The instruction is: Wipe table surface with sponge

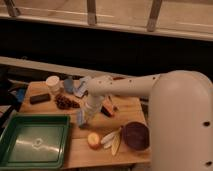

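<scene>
The white arm comes in from the large white robot body at the right of the frame and bends down over the middle of the desk [131,109], a light-brown wooden top. The gripper [82,119] hangs at the end of the arm, low over the wood, just right of the upper right corner of the green tray [34,142]. The fingers are clenched, but I cannot tell if they hold anything.

The sponge [68,84], a small blue block, is in the upper part of the desk, beside the white cup [53,83] and just left of the arm's elbow. It is well apart from the gripper. Paler grey-blue flat pieces [81,89] lie just beside it to the right.

A black bar [39,98] lies near the left edge of the desk, and a dark reddish cluster [65,103] lies right of it. In the lower part, a round orange-yellow fruit piece [93,140] is next to pale yellow slices [113,140], and a dark purple bowl [135,135] stands right of them. A small orange and dark thing [108,108] lies behind the arm; what it is I cannot tell.
</scene>
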`<state>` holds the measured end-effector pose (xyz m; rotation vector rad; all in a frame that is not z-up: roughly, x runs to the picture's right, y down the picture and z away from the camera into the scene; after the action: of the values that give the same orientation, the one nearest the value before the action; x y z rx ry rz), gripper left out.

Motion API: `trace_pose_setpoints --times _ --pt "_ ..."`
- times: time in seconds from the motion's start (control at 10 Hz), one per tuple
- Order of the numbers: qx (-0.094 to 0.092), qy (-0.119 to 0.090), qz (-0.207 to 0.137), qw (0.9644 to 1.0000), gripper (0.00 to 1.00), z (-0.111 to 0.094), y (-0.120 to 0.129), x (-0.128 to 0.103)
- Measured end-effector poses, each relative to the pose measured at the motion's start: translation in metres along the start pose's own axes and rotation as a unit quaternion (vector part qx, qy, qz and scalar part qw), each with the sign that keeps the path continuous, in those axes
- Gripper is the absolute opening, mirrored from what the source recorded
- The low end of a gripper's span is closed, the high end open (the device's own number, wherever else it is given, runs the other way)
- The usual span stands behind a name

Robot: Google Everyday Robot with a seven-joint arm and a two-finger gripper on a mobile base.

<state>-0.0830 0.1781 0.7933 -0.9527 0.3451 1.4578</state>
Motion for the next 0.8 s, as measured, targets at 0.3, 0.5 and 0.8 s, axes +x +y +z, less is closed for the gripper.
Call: trace_pose_setpoints --times 0.3,0.5,0.8 --pt "0.001 0.001 0.030 0.9995 0.00 -0.007 -0.038 0.028" --pt "-0.004 -0.005 0.027 0.9996 0.00 -0.019 -0.057 0.026" --pt "-0.016 -0.012 -0.013 0.9997 0.00 -0.028 -0.045 0.009"
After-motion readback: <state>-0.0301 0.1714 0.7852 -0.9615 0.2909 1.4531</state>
